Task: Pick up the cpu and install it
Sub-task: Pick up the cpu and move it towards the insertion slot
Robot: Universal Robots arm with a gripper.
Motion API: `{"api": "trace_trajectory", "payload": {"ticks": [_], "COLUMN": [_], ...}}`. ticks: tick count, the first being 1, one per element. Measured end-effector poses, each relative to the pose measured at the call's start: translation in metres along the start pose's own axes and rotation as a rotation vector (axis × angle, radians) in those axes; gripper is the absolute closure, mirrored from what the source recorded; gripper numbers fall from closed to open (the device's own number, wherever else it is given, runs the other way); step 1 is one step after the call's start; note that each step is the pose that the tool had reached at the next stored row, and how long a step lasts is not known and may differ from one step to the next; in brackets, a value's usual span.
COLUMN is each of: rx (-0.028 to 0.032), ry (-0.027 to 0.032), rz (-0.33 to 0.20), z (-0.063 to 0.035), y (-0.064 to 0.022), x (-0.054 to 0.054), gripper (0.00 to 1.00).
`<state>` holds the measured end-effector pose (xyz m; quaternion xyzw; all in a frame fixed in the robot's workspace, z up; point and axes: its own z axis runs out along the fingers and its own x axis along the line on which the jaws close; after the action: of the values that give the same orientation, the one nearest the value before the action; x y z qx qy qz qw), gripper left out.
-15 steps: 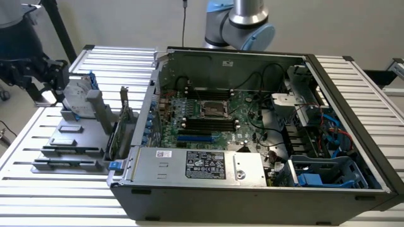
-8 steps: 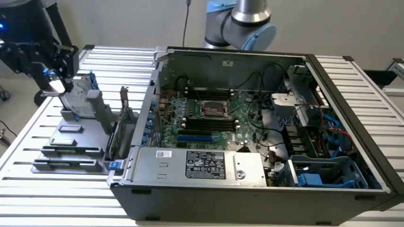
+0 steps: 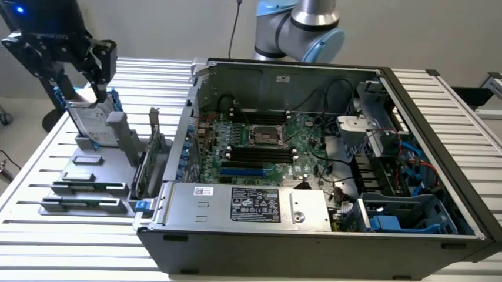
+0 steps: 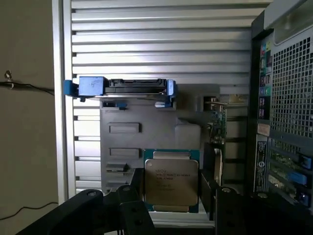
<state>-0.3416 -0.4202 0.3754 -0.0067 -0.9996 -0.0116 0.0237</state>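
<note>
Holding the cpu (image 4: 171, 181) between its two black fingers (image 4: 132, 210), the claw (image 4: 173, 198) hangs up over the grey tray (image 4: 161, 125). The fingers stand fairly wide, one at each side of the cpu, and the cpu lies flat between them. The cpu is a small square with a shiny silver top, a thin green edge and tiny writing on it.

In the wrist view the tray lies under the cpu, with a few small grey blocks (image 4: 124, 128) on it. A hard drive (image 4: 127, 87) with blue rails stands on its edge at one end of the tray.

In the exterior view the claw (image 3: 82, 91) is at the exterior view's left, up high, just beside the top of the hard drive (image 3: 90, 123). The tray (image 3: 106, 176) rests on a table (image 3: 47, 247) made of long metal slats. A thin card (image 3: 153, 155) stands upright at the side of the tray nearest the computer.

The big computer case (image 3: 314, 249) lies open on the same table, to the exterior view's right of the tray. Inside it is a green board (image 3: 302, 126) with a square metal socket (image 3: 267, 135) in the middle, and a silver box (image 3: 243, 202) with a label. The socket is well apart from the claw and the cpu. The grey and blue robot arm (image 3: 302, 23) rises behind the case.
</note>
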Motion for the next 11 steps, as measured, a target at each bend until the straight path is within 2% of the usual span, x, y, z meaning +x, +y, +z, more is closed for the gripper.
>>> {"api": "trace_trajectory", "payload": {"ticks": [11], "rx": [0.0000], "ry": [0.0000], "rz": [0.000], "z": [-0.0096], "y": [0.0034], "x": [-0.050], "gripper": [0.45]}}
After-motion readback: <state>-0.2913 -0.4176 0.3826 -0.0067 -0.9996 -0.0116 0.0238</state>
